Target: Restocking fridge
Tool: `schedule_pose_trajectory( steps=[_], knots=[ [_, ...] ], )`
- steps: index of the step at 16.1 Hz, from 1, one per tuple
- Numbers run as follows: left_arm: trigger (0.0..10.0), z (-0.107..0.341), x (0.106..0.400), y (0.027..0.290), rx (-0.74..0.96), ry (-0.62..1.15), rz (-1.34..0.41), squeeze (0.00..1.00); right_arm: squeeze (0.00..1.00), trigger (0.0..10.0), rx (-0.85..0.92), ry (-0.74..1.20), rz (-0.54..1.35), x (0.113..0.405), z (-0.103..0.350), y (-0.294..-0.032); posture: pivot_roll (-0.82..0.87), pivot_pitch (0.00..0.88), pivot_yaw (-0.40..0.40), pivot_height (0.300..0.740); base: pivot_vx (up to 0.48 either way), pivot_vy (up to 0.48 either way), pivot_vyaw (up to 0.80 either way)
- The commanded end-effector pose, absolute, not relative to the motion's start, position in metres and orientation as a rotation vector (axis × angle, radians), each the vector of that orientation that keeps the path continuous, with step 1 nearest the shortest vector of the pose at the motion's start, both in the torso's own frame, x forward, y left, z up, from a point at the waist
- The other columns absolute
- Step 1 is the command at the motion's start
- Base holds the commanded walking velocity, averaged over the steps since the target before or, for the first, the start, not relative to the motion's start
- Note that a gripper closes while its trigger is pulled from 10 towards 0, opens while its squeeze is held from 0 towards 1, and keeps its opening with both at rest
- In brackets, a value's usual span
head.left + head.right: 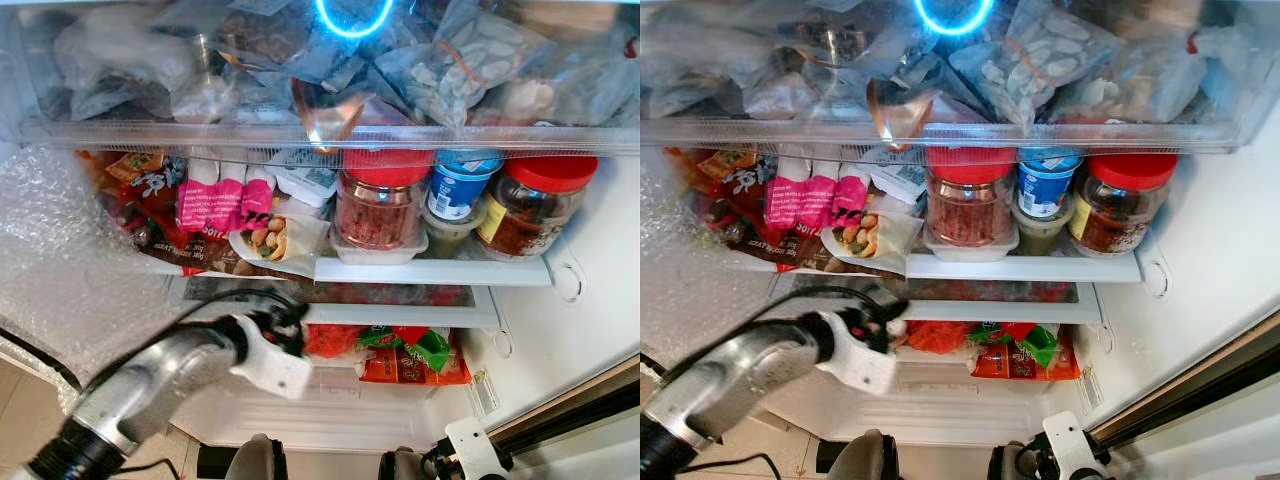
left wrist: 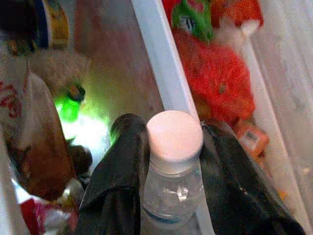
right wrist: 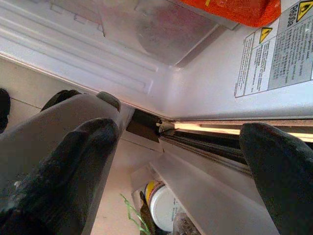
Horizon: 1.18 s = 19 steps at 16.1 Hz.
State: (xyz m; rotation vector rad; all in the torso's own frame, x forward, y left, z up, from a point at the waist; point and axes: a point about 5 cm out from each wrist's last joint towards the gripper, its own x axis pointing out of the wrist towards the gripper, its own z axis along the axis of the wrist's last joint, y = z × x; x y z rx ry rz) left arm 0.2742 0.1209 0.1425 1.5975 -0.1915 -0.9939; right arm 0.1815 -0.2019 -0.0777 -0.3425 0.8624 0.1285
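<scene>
Left gripper (image 2: 171, 181): black fingers pinched either side of a clear plastic water bottle with white screw cap (image 2: 174, 161), silver arm extended into the open white fridge (image 1: 560, 330) at the lower shelf's front edge (image 1: 400, 313). Red-lidded glass jars (image 1: 380, 200) stood on the shelf above. Right gripper (image 3: 181, 161): fingers spread, empty, low by the fridge's base.

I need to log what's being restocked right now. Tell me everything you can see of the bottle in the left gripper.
The water bottle is clear plastic with a white ribbed screw cap, still closed. It stands between the left gripper's two black fingers, which press on its neck and shoulders. It points toward the lower fridge shelf. Its lower body is out of view.
</scene>
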Motion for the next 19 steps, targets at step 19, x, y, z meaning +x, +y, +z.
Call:
schedule_pose_trajectory(
  steps=[19],
  knots=[
    [10.0,0.038,0.293,0.143,1.418,-0.102,-0.539,0.00,0.00,10.0,-0.309,1.055,0.170,0.134,-0.102,-0.193,-0.02,0.168,0.023,0.643,0.000,0.000,0.00]
  ],
)
